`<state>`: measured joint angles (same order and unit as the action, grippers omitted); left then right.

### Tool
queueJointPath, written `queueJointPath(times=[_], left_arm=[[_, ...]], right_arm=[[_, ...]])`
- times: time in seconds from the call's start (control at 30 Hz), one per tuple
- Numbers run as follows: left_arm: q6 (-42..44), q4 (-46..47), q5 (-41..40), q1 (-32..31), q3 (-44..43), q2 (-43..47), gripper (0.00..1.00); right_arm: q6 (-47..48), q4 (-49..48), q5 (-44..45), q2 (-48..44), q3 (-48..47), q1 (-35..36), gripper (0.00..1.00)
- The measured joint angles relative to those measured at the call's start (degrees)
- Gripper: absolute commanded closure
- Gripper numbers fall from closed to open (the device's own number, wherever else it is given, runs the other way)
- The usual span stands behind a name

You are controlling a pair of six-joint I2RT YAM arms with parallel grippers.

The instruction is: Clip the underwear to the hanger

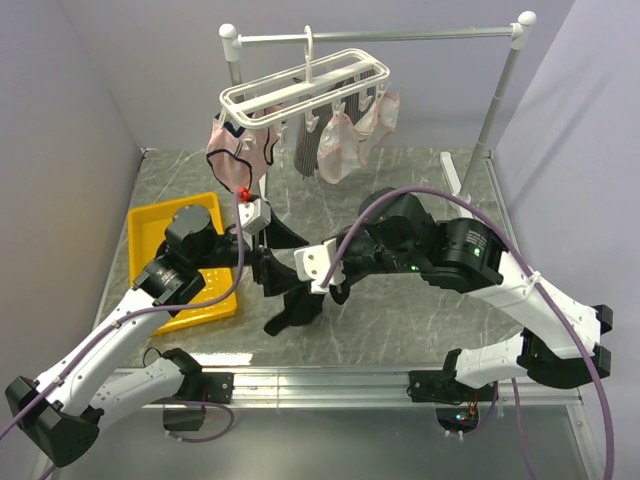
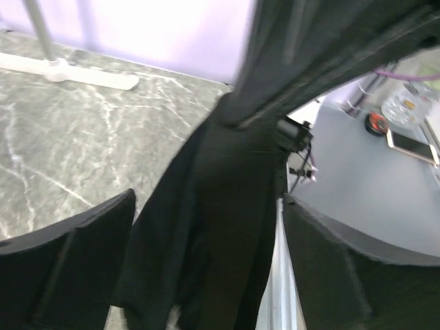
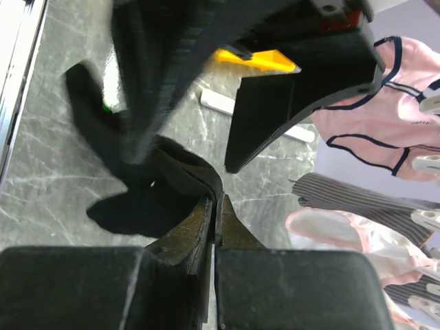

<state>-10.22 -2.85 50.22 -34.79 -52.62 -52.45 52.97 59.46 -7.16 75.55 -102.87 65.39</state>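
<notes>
Black, limp underwear (image 1: 295,305) dangles pinched in the right claw (image 3: 214,201); the left claw (image 2: 206,227), spread apart, should probably take a hem.

- In the top view, the underwear (image 1: 300,305) hangs below the left tool's (image 1: 268,268) tips.
- The left arm (image 1: 165,275) covers the middle of the yellow tray (image 1: 150,225).
- The hanger's (image 1: 300,85) clips can be made out.
- A blurred phone (image 2: 412,146) is cut off by the right edge of the left wrist view.

A yellow tray (image 1: 170,207) is set at the marbled table's (image 1: 400,310) left. Pale pink dark-trimmed underwear (image 1: 238,152) and a grey striped garment (image 1: 303,150) are hung under the grey metal rail stand (image 1: 400,36).
</notes>
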Motion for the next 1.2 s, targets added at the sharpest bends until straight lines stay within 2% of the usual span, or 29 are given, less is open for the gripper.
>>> queueJointPath(times=[0.07, 0.23, 0.3, 0.33, 0.37, 0.4, 0.43, 0.5, 0.53, 0.8, 1.0, 1.07, 1.17, 1.2], left_arm=[[-0.68, 0.24, -1.57, 0.0, 0.22, 0.26, 0.2], [-1.27, 1.62, -3.08, -0.02, 2.84, 2.97, 0.26], [-1.2, 1.86, -3.1, -0.02, 3.48, 3.72, 0.33], [-1.09, 1.84, -3.02, -0.04, 3.56, 3.91, 0.42], [-1.16, 2.1, -2.93, -0.07, 3.54, 3.91, 0.44], [-0.94, 2.34, -2.86, -0.09, 3.54, 3.8, 0.41], [-0.81, 2.47, -2.64, -0.09, 3.54, 3.52, 0.28], [-0.83, 2.91, -1.42, -0.09, 3.5, 2.75, 0.12], [-1.16, 3.13, -0.81, -0.11, 3.5, 2.4, 0.01], [-3.89, 5.73, 2.89, -0.46, 3.52, 3.56, 0.01], [-2.97, 5.31, -6.36, -2.49, 3.61, 4.57, 0.01], [-2.78, 5.31, -10.45, -2.54, 3.78, 4.22, 0.05], [-2.45, 5.25, -14.38, -2.54, 3.8, 2.67, 0.26], [-2.32, 5.18, -15.1, -2.54, 3.87, 2.19, 0.38]], right_arm=[[0.74, -0.09, 0.02, -1.05, 0.94, 0.31, 1.0], [2.75, -0.55, -0.42, -4.74, 4.26, 0.37, 1.0], [3.45, -0.76, -0.79, -5.88, 5.25, 0.37, 1.0], [3.58, -0.9, -0.87, -6.21, 5.53, 0.37, 1.0], [3.69, -0.87, -0.92, -6.36, 5.6, 0.37, 1.0], [3.72, -0.98, -0.9, -6.38, 5.6, 0.37, 1.0], [3.69, -1.14, -0.83, -6.27, 5.6, 0.37, 1.0], [3.48, -1.07, -0.37, -5.75, 5.4, 0.42, 1.0], [3.28, -0.81, 0.07, -5.18, 4.94, 0.55, 1.0], [-0.57, 1.03, 6.34, 2.64, -2.32, 1.97, 1.0], [-3.76, 3.98, 9.14, 5.77, -5.16, 2.54, 1.0], [-4.46, 4.87, 9.38, 5.97, -6.34, 2.75, 1.0], [-5.42, 6.29, 9.11, 6.36, -9.51, 3.13, 1.0], [-5.57, 6.58, 9.01, 6.43, -10.58, 3.15, 1.0]])
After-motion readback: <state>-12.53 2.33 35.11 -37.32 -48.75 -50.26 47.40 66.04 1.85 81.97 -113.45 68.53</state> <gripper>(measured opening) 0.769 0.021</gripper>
